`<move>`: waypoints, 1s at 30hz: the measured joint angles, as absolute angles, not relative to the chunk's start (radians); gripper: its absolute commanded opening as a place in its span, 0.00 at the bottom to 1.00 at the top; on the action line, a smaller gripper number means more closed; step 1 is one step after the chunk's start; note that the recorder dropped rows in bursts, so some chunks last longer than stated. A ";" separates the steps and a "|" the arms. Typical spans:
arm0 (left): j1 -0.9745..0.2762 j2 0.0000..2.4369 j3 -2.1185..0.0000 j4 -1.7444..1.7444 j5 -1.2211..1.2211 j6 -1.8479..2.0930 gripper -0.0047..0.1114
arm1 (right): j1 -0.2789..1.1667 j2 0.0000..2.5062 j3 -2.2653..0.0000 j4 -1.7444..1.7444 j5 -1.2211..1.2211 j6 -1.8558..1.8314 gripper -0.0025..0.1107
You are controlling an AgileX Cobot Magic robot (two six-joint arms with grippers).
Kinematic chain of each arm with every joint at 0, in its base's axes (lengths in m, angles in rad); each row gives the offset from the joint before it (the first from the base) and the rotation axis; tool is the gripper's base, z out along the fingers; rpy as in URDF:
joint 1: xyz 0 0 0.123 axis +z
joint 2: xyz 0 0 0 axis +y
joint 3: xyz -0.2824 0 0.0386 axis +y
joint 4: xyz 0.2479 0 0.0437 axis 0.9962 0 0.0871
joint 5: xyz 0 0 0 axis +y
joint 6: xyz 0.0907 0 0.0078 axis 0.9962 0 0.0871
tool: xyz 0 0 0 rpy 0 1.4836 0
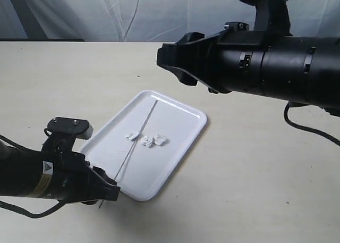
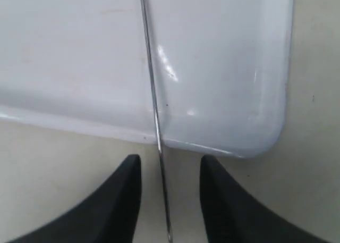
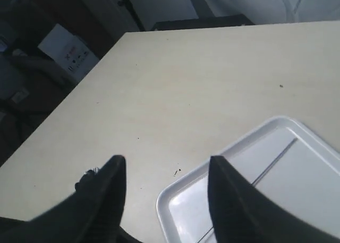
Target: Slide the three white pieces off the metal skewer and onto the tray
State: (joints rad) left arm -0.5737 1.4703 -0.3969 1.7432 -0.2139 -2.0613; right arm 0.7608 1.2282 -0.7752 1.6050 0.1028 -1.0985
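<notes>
Though central, metal skewer [image 2: 152, 94] end unclear.

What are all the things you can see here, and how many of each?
tray: 1, white, middle of the table.
metal skewer: 1, grey, lying slantwise across the tray, one end sticking out past the rim.
white pieces: 3, white, on the tray close beside the skewer's middle; I cannot tell if any is threaded on it.
table: 1, cream, under everything.
cloth backdrop: 1, whitish, behind the table.
left gripper: 1, black, open, low at the tray's near corner, either side of the skewer's sticking-out end.
right gripper: 1, black, open, raised above the table by the tray's far end.
</notes>
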 measured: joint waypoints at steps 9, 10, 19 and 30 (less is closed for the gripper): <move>-0.574 1.211 -0.397 1.746 -0.143 -1.974 0.38 | 0.761 1.144 -0.694 1.424 0.093 -1.099 0.39; -0.574 1.175 -0.397 1.746 -0.128 -1.967 0.38 | 0.761 1.135 -0.665 1.417 0.084 -1.099 0.39; -0.574 0.735 -0.359 1.748 0.057 -1.933 0.38 | 0.761 0.987 -0.436 1.414 -0.079 -1.099 0.39; -0.574 0.207 -0.230 1.748 0.009 -1.929 0.38 | 0.761 0.550 -0.324 1.444 -0.267 -1.099 0.39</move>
State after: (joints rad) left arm -0.5737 0.2068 -0.2304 1.7479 0.0086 -1.9287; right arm 0.7608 0.5503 -0.3245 1.4437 -0.2667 -1.0985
